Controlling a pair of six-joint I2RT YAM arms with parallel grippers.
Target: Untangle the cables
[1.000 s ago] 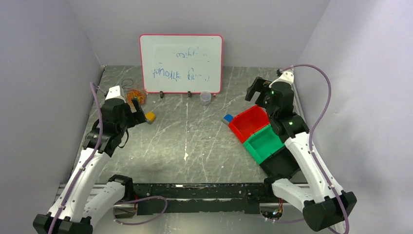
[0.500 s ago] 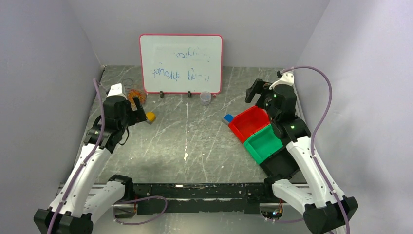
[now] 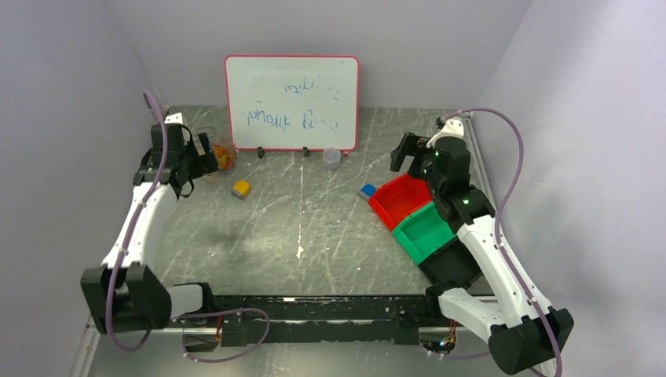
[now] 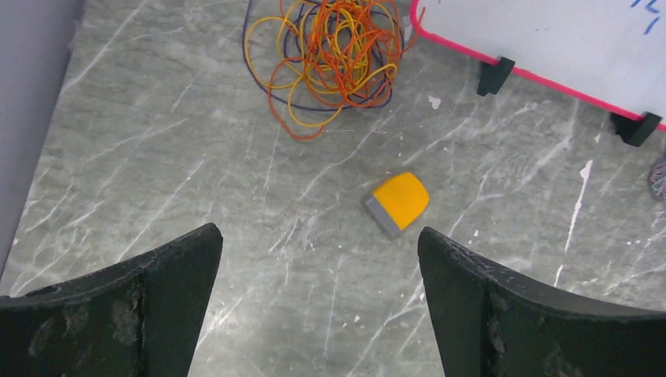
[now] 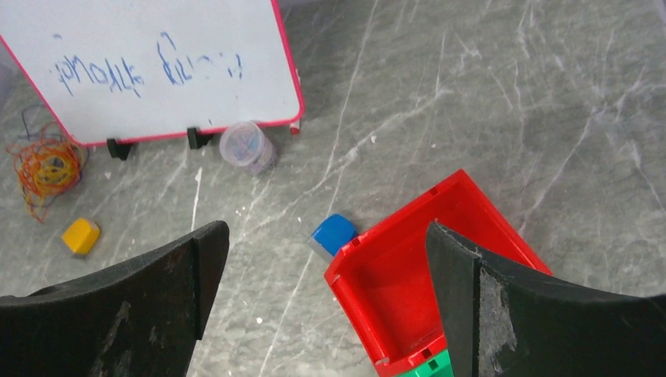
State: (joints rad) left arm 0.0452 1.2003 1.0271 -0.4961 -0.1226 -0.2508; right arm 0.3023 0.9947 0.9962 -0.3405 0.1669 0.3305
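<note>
Orange, yellow, red and dark cables (image 4: 326, 59): 1 loose tangle, lain on the grey marbled bench (image 3: 314, 228) at its far left, just beside the lower left corner of the whiteboard (image 3: 291, 102). Left jaws: held wide apart above the bench, nothing gripped, tangle ahead and untouched. 1 yellow block (image 4: 399, 203): lain to the right of the jaws. Right jaws: held wide apart, empty, over 1 red bin (image 5: 424, 290). 1 blue block (image 5: 334, 234): lain just beside that bin. 1 green bin (image 3: 424, 230): set against the red one.
</note>
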